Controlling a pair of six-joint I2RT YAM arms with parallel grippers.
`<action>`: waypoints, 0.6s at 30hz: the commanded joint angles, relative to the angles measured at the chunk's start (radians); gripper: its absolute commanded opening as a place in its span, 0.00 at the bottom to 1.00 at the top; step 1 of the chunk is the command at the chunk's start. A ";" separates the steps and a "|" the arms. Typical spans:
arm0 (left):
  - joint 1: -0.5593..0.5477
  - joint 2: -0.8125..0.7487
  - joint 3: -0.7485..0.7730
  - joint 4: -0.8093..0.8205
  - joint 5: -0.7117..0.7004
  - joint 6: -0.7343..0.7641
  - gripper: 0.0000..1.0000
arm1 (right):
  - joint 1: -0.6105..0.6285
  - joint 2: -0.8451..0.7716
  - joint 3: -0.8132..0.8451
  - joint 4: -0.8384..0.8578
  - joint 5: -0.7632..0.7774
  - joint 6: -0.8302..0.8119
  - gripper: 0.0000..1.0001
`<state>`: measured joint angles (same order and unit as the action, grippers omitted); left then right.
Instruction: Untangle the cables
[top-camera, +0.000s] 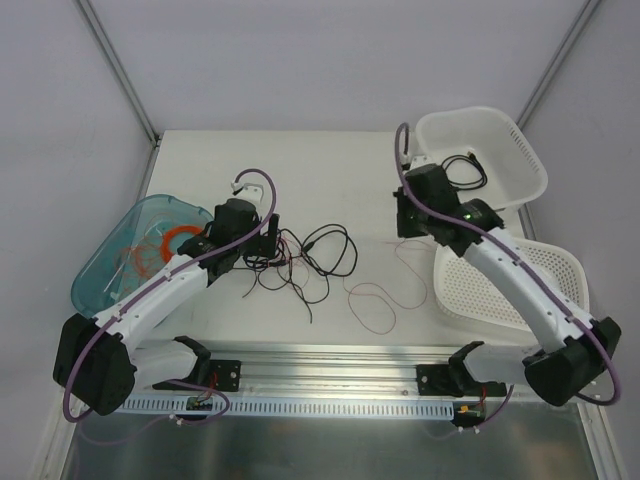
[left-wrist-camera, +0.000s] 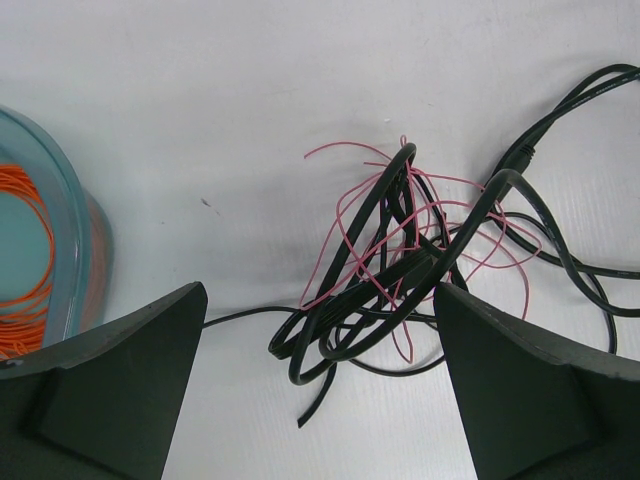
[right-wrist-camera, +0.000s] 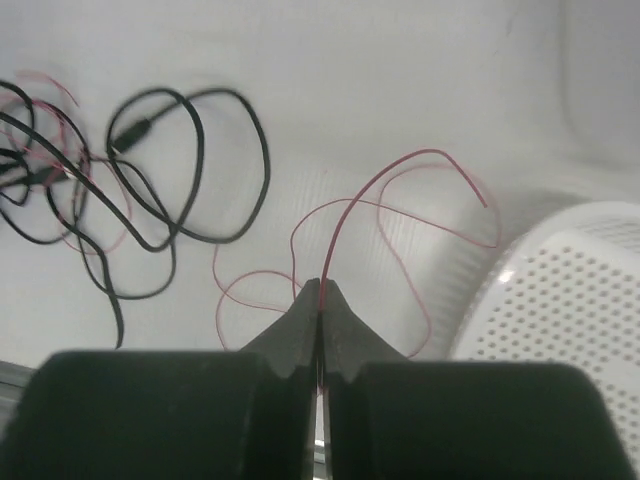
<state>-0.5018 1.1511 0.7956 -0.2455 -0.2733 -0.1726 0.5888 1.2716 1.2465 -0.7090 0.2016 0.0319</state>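
Observation:
The cables (top-camera: 300, 258) lie in a loose tangle of black leads and thin red wires in the middle of the table. My left gripper (top-camera: 258, 240) hangs over the tangle's left side. In the left wrist view it (left-wrist-camera: 318, 290) is open, its fingers straddling a knot of black loops and pink-red wire (left-wrist-camera: 400, 250) without touching it. My right gripper (right-wrist-camera: 320, 283) is shut on a thin red wire (right-wrist-camera: 345, 215) that rises from its tips and loops away over the table. From above, that gripper (top-camera: 403, 228) sits right of the tangle, with red wire loops (top-camera: 375, 300) trailing below it.
A white basket (top-camera: 525, 165) at the back right holds a black cable (top-camera: 465, 168). A second white basket (top-camera: 560, 275) lies under the right arm and shows in the right wrist view (right-wrist-camera: 570, 290). A blue see-through tub (top-camera: 105, 265) at the left holds an orange coil (top-camera: 175, 240).

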 joint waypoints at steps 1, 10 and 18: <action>0.016 -0.027 0.019 0.000 -0.018 0.002 0.98 | -0.003 -0.095 0.238 -0.200 0.133 -0.076 0.01; 0.016 -0.033 0.016 0.000 -0.023 0.002 0.98 | -0.086 -0.231 0.568 -0.308 0.386 -0.132 0.01; 0.016 -0.036 0.013 0.000 -0.024 0.002 0.98 | -0.159 -0.327 0.475 -0.282 0.733 -0.119 0.01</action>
<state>-0.4953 1.1423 0.7956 -0.2455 -0.2737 -0.1726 0.4622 0.9421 1.8023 -0.9527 0.7605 -0.0864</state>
